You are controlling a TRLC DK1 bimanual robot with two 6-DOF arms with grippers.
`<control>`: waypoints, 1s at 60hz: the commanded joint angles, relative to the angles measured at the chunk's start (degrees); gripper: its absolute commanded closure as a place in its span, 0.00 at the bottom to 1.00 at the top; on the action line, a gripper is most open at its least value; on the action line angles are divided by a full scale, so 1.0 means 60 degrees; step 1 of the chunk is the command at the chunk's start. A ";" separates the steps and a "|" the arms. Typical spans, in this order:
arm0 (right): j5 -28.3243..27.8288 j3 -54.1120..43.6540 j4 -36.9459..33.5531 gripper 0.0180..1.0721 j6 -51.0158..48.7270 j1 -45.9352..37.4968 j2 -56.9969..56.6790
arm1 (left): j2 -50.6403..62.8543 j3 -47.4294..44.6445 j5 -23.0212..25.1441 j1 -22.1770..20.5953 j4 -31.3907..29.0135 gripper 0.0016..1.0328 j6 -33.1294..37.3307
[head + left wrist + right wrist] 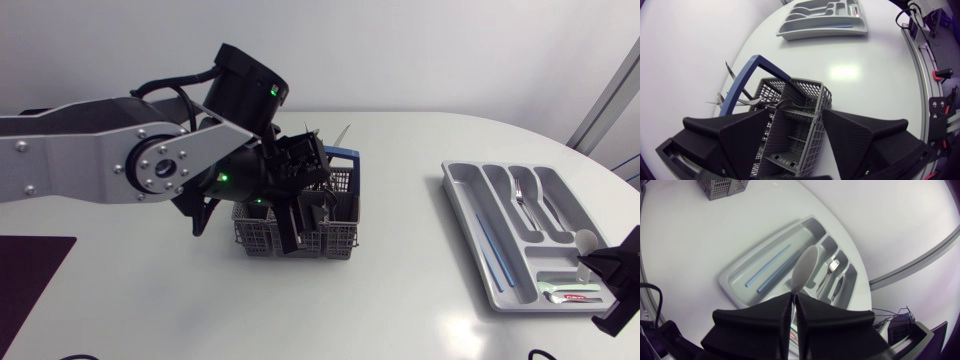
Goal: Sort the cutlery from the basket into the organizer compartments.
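Note:
A grey mesh basket (255,235) with a blue handle (343,158) stands mid-table, metal cutlery (740,100) leaning in its far end. My left gripper (305,200) hangs over it, open. In the left wrist view its fingers (735,135) straddle the basket (800,115) with nothing pinched. The grey organizer (470,215) lies at the right and holds a fork (830,270), a spoon (837,285) and blue sticks (767,272). At its near end my right gripper (598,264) is shut on a white spoon (805,267), which points over the organizer (740,285).
A small item with red print (575,292) lies in the organizer's short near compartment. A dark mat (30,275) covers the table's front left corner. Bare white tabletop (410,260) lies between basket and organizer.

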 commanded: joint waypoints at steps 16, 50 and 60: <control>0.0678 -0.0679 0.1899 0.94 -0.1664 -0.1066 0.1768 | 0.0359 -0.0012 -0.0413 -0.0064 0.0025 0.29 0.0617; 0.1572 -0.1499 0.4667 0.85 -0.2162 -0.1154 0.3643 | 0.0403 0.0061 -0.0867 -0.0284 -0.0136 0.29 0.0983; 0.1630 -0.1734 0.4799 0.77 -0.2264 -0.1169 0.3643 | 0.0403 0.0046 -0.0926 -0.0284 -0.0165 0.29 0.1115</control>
